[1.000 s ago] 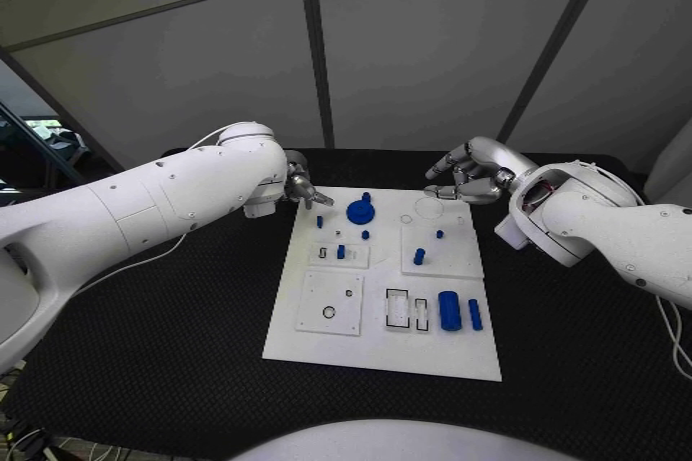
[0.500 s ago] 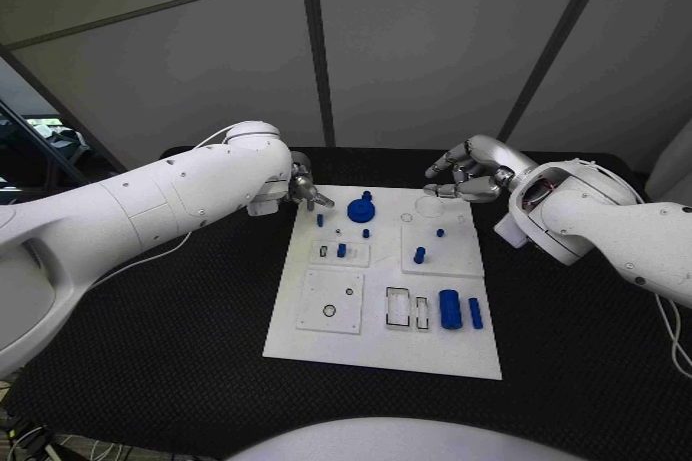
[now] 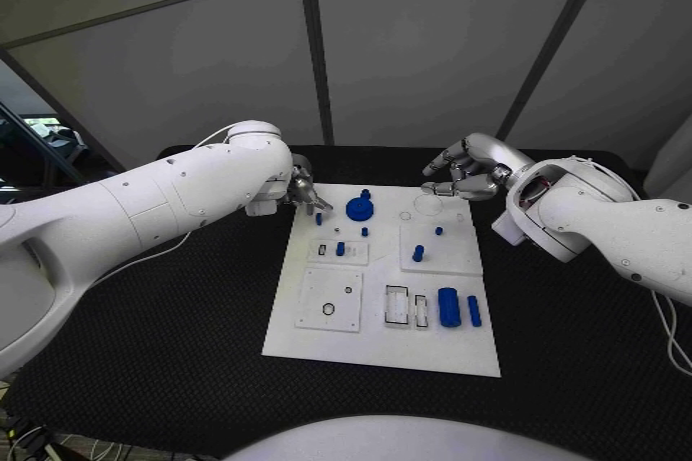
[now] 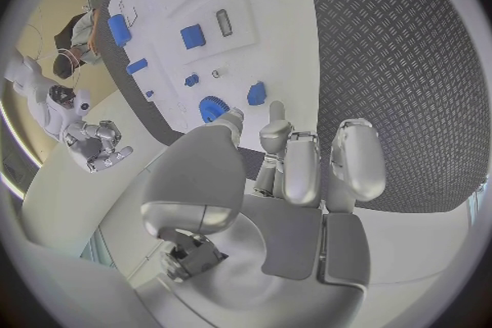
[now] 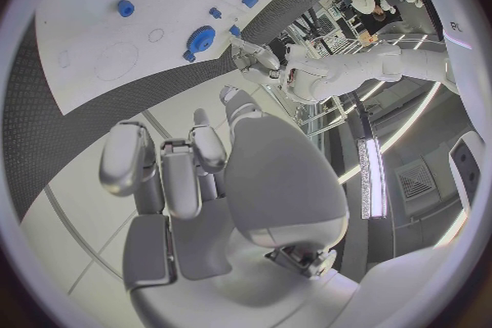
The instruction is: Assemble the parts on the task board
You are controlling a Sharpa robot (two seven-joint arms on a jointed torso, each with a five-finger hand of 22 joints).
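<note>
The white task board (image 3: 329, 336) lies mid-table. At its far end stands a blue gear-like part (image 3: 359, 210) (image 4: 212, 109) (image 5: 200, 39), with small blue pegs (image 3: 340, 249) (image 4: 257, 93) around it. Two blue cylinders (image 3: 449, 308) lie near the board's right edge. My left hand (image 3: 304, 190) (image 4: 282, 172) hovers at the board's far-left corner, fingertips just short of a small peg (image 3: 319, 219), holding nothing. My right hand (image 3: 464, 172) (image 5: 195, 172) hangs over the far-right corner, fingers loosely bent and apart, nothing in them.
Black textured matting (image 3: 173, 321) covers the table around the board. Raised white sub-plates with slots and holes (image 3: 330, 301) sit on the board's near half. Grey wall panels stand behind the table.
My left hand has edged slightly toward the board's far-left corner. The right hand has barely moved. No part has shifted.
</note>
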